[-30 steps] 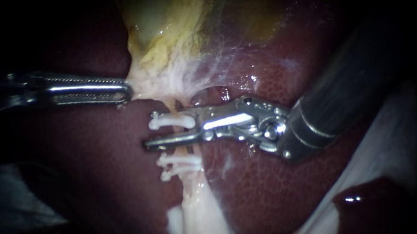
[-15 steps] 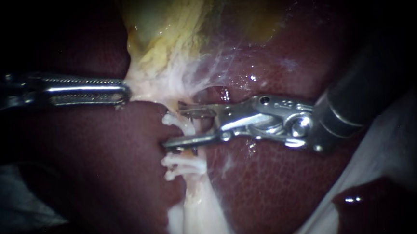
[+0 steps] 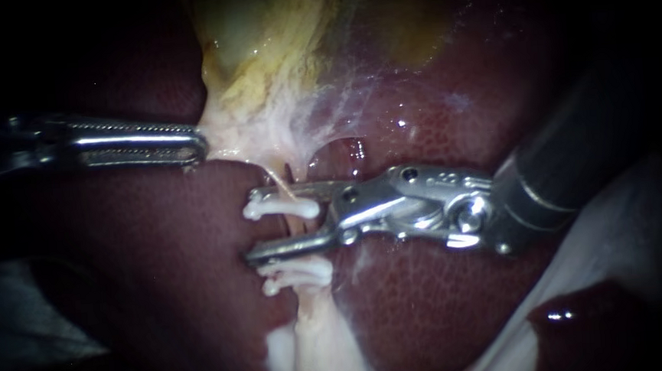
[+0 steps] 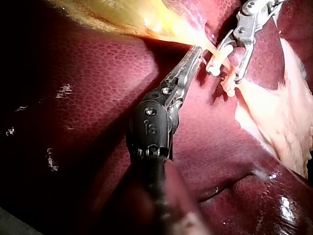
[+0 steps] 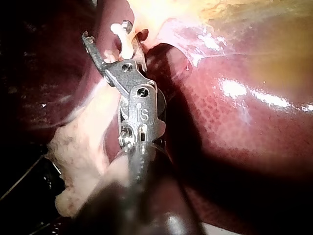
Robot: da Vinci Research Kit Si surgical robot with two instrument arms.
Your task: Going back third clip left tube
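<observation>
Three white clips, seemingly, cross the tube. Right instrument jaws stand open around the top clip, likely releasing it; left instrument jaws pinch pale tissue for tension.

The dark red, finely mottled liver is seen across most of the endoscope view, from 9 o'clock round to 5 o'clock. At 12 o'clock the yellowish gallbladder is laid against it. From its lower end a pale webbed tissue is spread toward the centre, with thin white strands stretched over the liver toward 1 o'clock. A white ragged strip is seen at 6 o'clock. A white sheet is shown at 4 o'clock, with a dark red lump against it at 5 o'clock. A grey surface is dimly made out at 8 o'clock.
</observation>
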